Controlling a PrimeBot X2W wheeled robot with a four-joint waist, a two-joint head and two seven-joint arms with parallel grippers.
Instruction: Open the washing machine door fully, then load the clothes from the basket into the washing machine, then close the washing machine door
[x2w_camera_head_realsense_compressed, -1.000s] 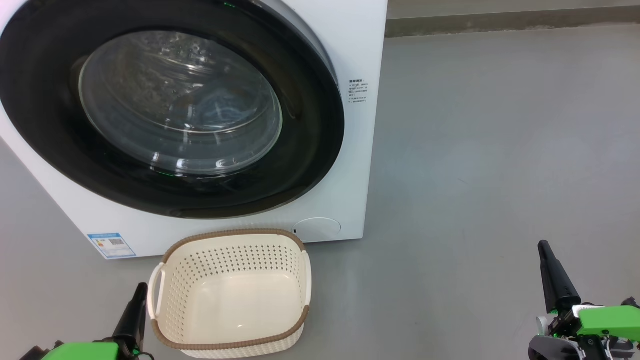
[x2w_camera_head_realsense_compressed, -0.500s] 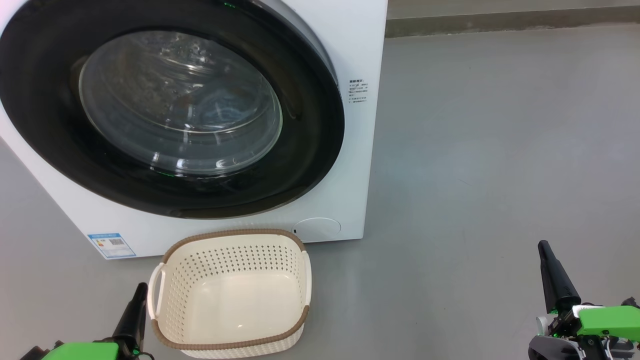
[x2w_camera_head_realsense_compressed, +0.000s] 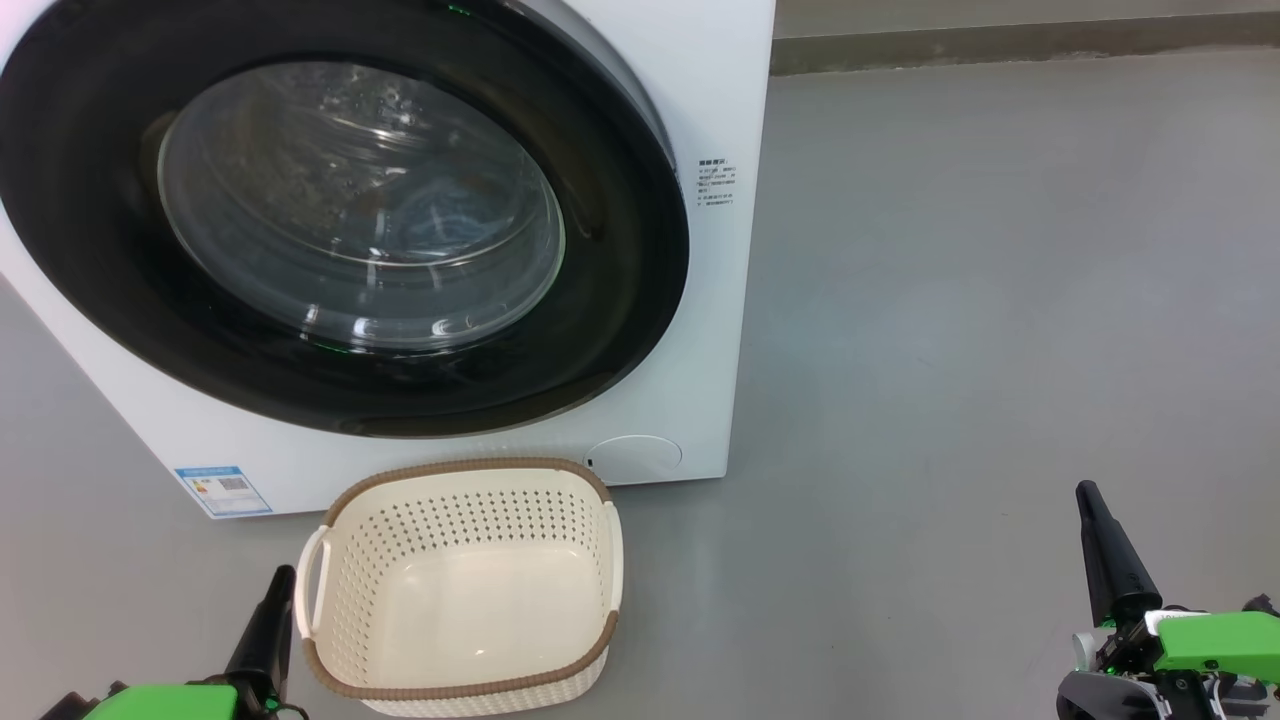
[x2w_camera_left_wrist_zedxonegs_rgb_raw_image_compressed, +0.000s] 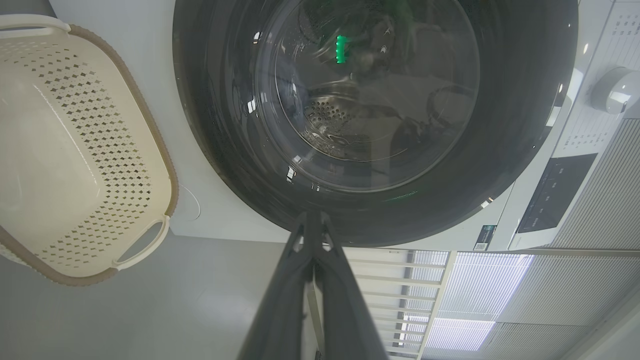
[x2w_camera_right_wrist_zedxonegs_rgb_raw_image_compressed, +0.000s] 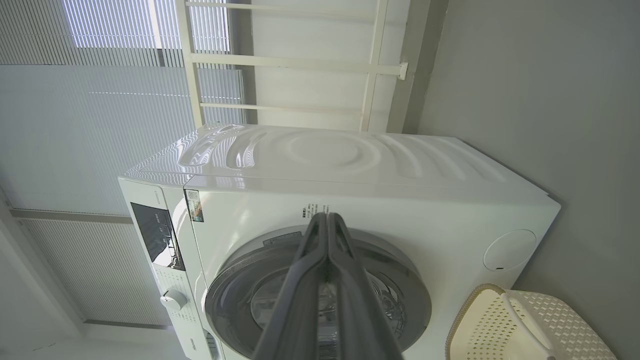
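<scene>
L gripper clenched, just left of basket | R gripper clenched, well apart

Left gripper low at the left, two dark fingers pressed tight together, tips pointing up, right gripper low at the right, fingers pressed together too

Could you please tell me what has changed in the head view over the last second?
Nothing visibly changed. The washing machine door stays shut, the basket still sits empty on the floor in front of the washing machine, and the left gripper and right gripper stay low with fingers closed, holding nothing.
</scene>
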